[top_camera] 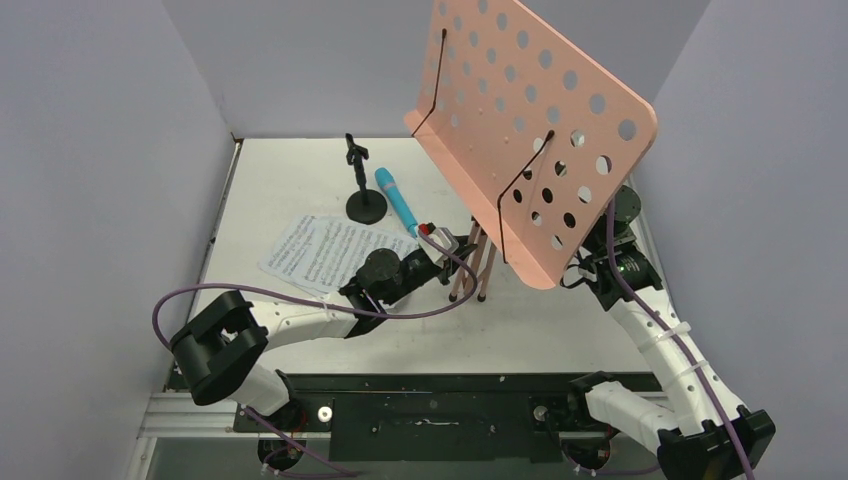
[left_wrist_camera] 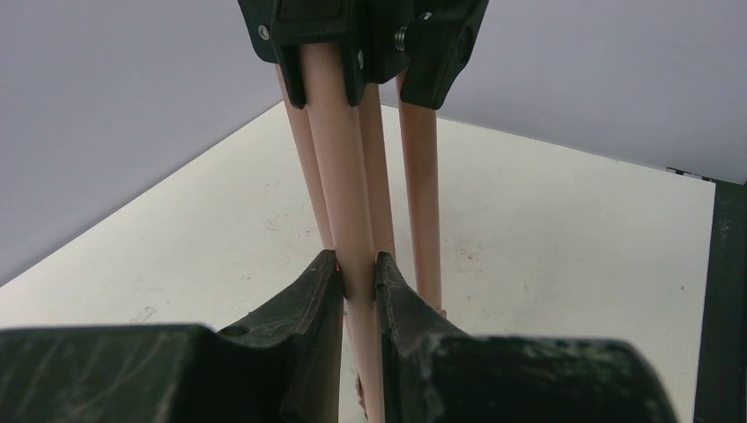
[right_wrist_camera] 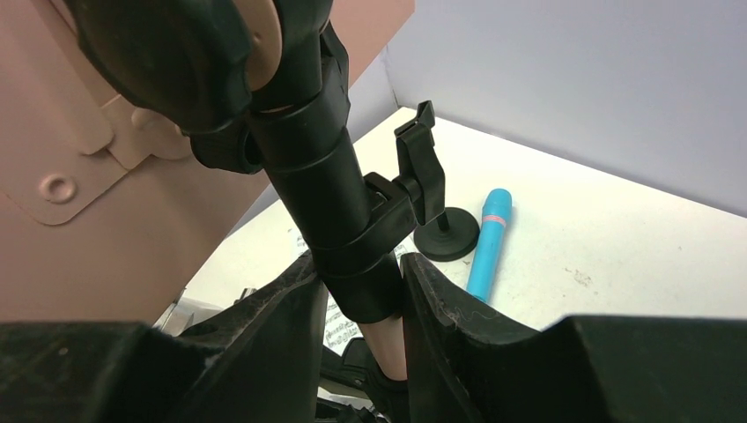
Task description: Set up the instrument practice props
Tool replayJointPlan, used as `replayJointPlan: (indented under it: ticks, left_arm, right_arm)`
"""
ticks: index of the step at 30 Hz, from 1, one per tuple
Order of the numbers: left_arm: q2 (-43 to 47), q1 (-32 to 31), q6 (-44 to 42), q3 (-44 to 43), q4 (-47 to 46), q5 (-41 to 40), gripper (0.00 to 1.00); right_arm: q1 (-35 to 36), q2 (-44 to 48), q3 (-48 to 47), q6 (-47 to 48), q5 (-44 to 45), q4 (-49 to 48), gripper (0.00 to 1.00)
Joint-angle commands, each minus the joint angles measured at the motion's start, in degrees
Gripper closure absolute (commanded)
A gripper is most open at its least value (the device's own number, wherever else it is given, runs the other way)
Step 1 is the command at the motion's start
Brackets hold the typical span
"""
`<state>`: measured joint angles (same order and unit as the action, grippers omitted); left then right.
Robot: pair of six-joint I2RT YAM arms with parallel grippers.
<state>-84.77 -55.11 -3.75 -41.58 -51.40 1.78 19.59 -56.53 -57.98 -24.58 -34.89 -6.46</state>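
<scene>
The pink perforated music stand stands tilted at centre right, its tripod legs still folded close together on the table. My left gripper is shut on one pink leg partway up. My right gripper is shut on the stand's black neck collar under the tray; in the top view it sits behind the tray's lower edge. The white sheet-music pages lie flat at left. The blue microphone lies beside the small black mic stand.
Grey walls close the table on the left, back and right. A black rail runs along the near edge between the arm bases. The left arm's purple cable loops over the table near the sheets.
</scene>
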Motion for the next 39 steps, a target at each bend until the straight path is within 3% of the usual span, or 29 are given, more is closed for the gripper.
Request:
replayJointPlan:
  ticks: [1, 39]
  left_arm:
    - [2.7, 0.0, -1.0, -1.8, -2.5, 1.1, 1.0]
    - [3.9, -1.0, -2.5, -0.1, -0.9, 0.7, 1.0]
  right_arm:
    - [0.2, 0.9, -7.2, -0.9, 0.1, -13.5, 0.95]
    - [0.2, -2.3, -14.6, 1.3, -0.3, -18.8, 0.95]
